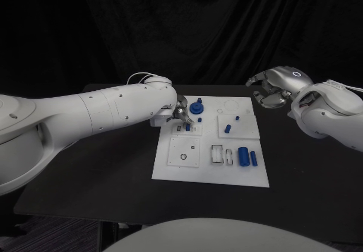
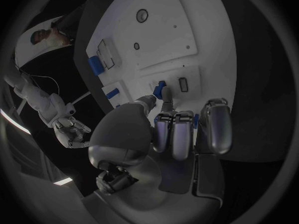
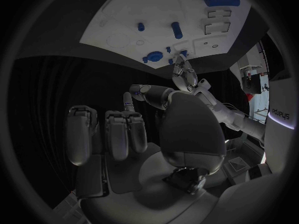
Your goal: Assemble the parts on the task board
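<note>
The white rectangular task board (image 1: pixel 212 176) lies in the middle of the black desk (image 1: pixel 98 178). The left robot hand (image 1: pixel 180 114) reaches over the board's far left part, its silver fingers (image 2: pixel 163 100) pinching a small blue peg (image 1: pixel 188 126) and holding it upright at a square inset plate there. In the left wrist view the peg (image 2: pixel 159 89) shows between the fingertips, just beside a small dark rectangular slot (image 2: pixel 183 84) in the board.

Just beyond that hand, near the board's far edge, stands a round blue gear-like part with a short post (image 1: pixel 196 108). To its right a short blue pin (image 1: pixel 236 118) and a slightly longer blue pin (image 1: pixel 227 127) rest on a raised white square plate (image 1: pixel 231 126). Nearer, toward the board's right side, a large blue cylinder (image 1: pixel 243 156) lies beside a thinner blue rod (image 1: pixel 254 158), just right of two rectangular slots (image 1: pixel 217 154). On the near left sits another square plate with a small dark ring hole (image 1: pixel 184 156).

The right robot hand (image 1: pixel 270 93) hovers off the board's far right corner, above the desk, well apart from every part. Its fingers (image 3: pixel 118 134) are curled inward with nothing in them.
</note>
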Controlling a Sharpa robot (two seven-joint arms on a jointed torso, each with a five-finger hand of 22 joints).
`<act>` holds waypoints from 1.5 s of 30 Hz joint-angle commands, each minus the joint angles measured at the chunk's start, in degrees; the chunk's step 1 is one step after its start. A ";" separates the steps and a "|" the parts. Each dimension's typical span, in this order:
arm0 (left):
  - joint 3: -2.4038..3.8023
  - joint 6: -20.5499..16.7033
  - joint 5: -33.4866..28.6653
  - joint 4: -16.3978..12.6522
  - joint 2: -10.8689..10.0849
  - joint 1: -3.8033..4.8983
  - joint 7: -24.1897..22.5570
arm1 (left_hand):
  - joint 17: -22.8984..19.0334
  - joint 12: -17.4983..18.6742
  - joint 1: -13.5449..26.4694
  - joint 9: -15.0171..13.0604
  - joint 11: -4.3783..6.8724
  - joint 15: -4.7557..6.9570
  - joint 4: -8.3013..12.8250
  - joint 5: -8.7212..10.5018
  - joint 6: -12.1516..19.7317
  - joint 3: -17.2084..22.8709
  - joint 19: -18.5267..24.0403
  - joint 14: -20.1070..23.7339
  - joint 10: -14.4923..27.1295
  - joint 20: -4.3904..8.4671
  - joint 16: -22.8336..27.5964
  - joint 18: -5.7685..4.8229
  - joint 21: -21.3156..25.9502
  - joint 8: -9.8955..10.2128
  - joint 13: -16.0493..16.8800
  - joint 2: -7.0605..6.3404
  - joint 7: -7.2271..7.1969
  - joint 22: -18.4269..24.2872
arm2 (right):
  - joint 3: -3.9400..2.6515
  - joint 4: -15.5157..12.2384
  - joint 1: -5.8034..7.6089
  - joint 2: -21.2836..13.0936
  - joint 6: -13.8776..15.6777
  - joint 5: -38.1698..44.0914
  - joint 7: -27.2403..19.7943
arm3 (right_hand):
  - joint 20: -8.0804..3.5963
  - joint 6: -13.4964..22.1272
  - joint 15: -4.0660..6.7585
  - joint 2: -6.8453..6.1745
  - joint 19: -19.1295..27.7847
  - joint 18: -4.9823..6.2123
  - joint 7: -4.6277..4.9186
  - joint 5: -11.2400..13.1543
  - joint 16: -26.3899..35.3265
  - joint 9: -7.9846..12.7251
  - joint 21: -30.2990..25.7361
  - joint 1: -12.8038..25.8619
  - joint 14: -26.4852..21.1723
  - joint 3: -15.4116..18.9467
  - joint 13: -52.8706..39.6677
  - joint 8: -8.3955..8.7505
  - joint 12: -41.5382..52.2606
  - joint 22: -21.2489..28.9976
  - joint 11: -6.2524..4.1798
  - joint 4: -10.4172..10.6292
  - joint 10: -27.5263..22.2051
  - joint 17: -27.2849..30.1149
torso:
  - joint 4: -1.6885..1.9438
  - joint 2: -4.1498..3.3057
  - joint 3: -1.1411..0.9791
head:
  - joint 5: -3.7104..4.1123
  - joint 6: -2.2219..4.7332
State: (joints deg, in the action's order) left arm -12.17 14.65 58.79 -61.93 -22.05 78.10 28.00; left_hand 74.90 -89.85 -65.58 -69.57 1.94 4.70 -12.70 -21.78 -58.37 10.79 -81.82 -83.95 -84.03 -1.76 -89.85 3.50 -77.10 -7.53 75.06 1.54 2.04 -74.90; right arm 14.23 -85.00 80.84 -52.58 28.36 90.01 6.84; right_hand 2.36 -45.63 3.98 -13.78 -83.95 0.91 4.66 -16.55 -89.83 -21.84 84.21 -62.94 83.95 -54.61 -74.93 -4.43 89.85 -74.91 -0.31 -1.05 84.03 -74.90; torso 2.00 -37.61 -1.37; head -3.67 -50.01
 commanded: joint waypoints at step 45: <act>0.03 -11.30 -0.78 -7.94 -6.32 -0.13 -5.23 | 15.10 -0.15 1.48 -2.76 0.47 0.48 5.77 -4.25 0.24 15.42 0.06 -6.05 -5.97 0.53 -0.15 0.48 1.81 -2.02 14.94 -4.85 -0.31 -5.14 | -0.04 -0.27 -0.16 -1.00 0.21 0.17 1.51 | 0.13 -0.89 -0.01 0.80 -2.28 0.81 -0.03 0.33 -0.17 -0.09 -0.42 -0.18 6.05 -0.36 -15.07 -0.37 0.15 -12.85 -0.32 -1.20 5.97 -15.10 | 0.16 0.08 -0.04 | 0.11 0.01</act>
State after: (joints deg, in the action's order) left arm -12.18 5.84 58.76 -69.31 -28.28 78.04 24.46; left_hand 74.94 -89.85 -64.77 -72.24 2.33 5.12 -6.93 -26.39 -58.33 25.87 -82.23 -83.95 -84.05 -1.34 -89.85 3.50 -75.57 -9.32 75.05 -3.33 1.46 -74.90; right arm 14.23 -85.16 80.81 -53.45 28.37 90.01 7.13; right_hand 2.36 -46.04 3.98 -13.55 -83.95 0.91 4.66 -16.55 -89.83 -21.84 84.01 -63.17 83.96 -54.85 -74.91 -4.43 89.85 -74.94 -0.31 -1.91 84.03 -74.90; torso 2.22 -37.50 -1.36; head -3.43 -50.01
